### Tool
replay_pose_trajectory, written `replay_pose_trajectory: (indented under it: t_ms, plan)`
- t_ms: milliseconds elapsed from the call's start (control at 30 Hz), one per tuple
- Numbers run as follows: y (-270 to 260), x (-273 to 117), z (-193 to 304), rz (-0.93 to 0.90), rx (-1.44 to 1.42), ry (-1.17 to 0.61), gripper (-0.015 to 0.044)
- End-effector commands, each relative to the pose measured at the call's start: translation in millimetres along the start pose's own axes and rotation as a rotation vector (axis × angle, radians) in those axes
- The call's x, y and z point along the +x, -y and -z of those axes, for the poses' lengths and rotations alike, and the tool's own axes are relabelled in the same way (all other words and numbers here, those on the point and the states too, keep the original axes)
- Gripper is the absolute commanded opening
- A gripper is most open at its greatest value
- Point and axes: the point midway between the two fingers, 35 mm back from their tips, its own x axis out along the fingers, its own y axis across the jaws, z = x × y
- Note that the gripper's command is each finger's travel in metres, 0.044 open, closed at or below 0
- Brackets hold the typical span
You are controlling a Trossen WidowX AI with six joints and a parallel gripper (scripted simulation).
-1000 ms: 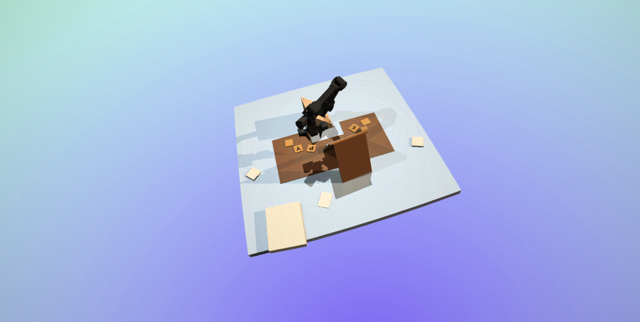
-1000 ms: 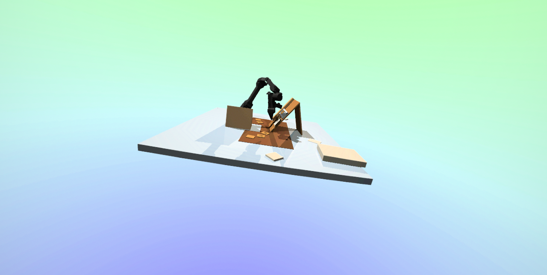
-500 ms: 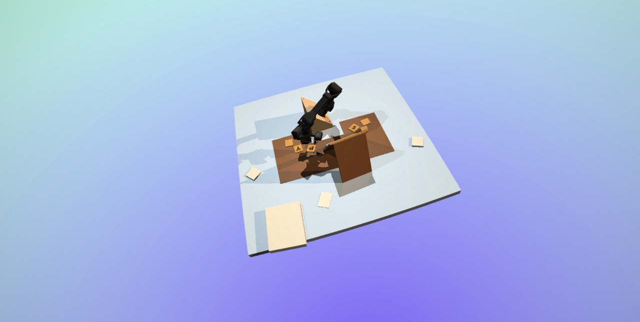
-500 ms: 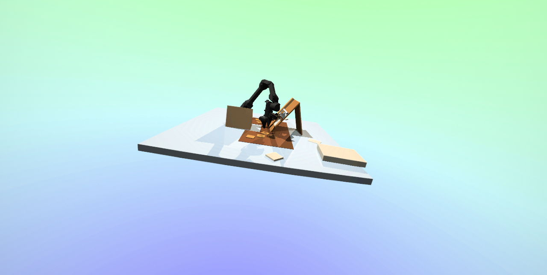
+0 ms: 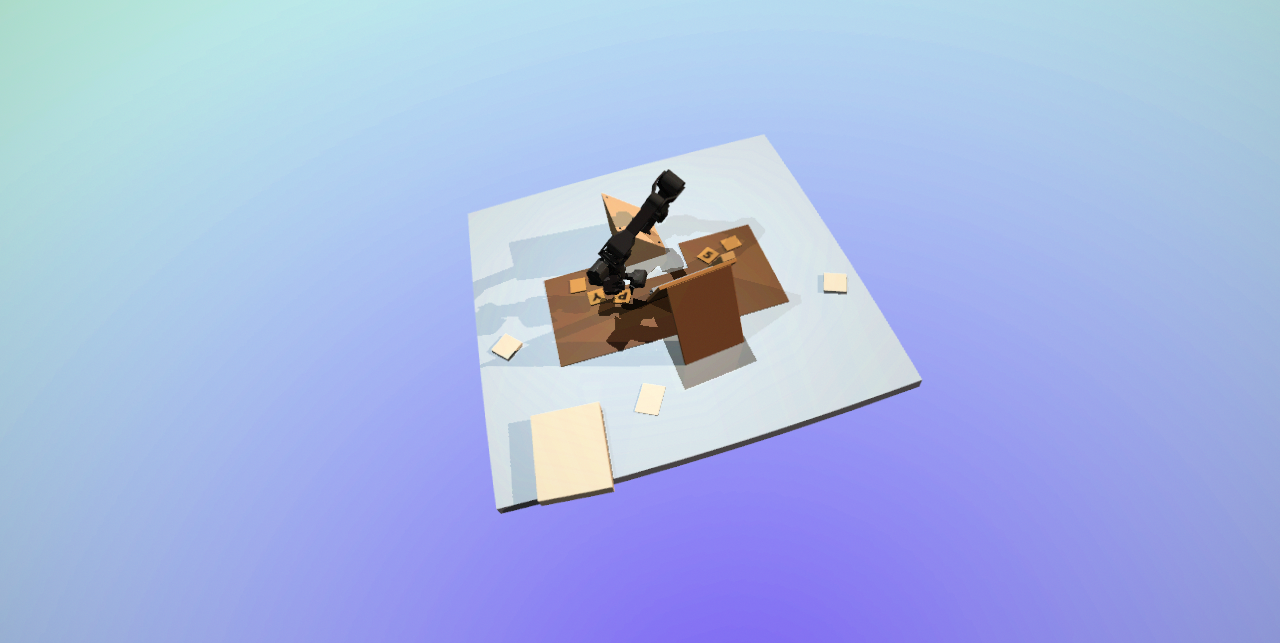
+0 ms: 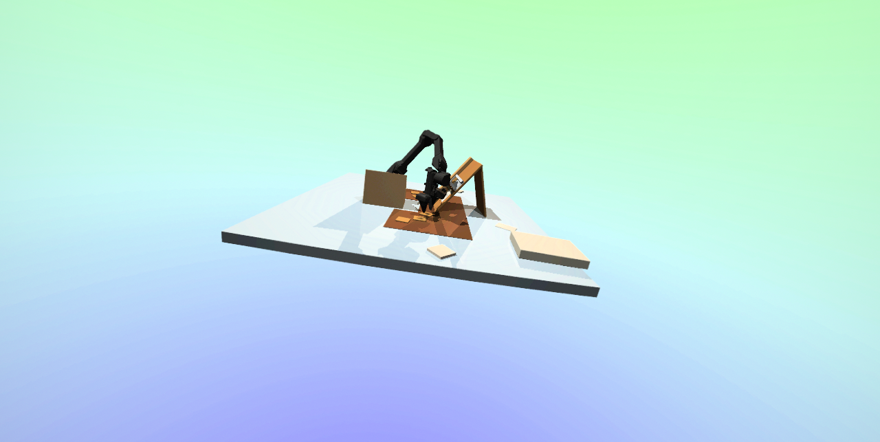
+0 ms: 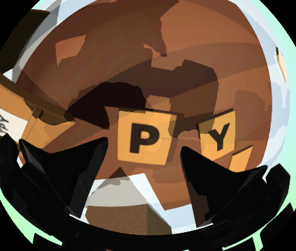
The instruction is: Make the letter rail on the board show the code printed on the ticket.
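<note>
My gripper (image 5: 617, 291) (image 6: 427, 210) (image 7: 144, 147) is open, its fingers low on either side of the P tile (image 7: 146, 136), with nothing gripped. The Y tile (image 5: 596, 297) (image 7: 219, 134) lies just beyond one finger, with a plain-looking tile (image 5: 578, 284) (image 6: 402, 218) (image 7: 241, 157) beside it. A tile marked S or 5 (image 5: 708, 255) and a plain-looking tile (image 5: 731, 241) lie on the other side. The ticket (image 7: 15, 122) on the tilted board (image 5: 707, 312) (image 6: 471, 167) reads TPY. The rail (image 6: 456, 183) is partly visible; its letters cannot be read.
The tiles lie on a brown mat (image 5: 572, 343) (image 6: 455, 231) (image 7: 207, 28). A wooden wedge (image 5: 617, 207) (image 6: 384, 188) (image 7: 116, 217) stands close by the arm. A thick cream slab (image 5: 572, 451) (image 6: 549, 248) sits at the counter's edge. Small cream pads (image 5: 507, 346) (image 5: 650, 399) (image 5: 835, 283) lie around.
</note>
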Motion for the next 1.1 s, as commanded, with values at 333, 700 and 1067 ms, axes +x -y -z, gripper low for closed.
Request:
replay_pose_trajectory:
  t_ms: [333,700,1067]
  plan:
    - [-1,17,0,-0.005,0.004,0.001,0.0340]
    - [-1,17,0,-0.005,0.004,0.001,0.0293]
    - [0,15,1,-0.005,0.004,0.001,0.0181]
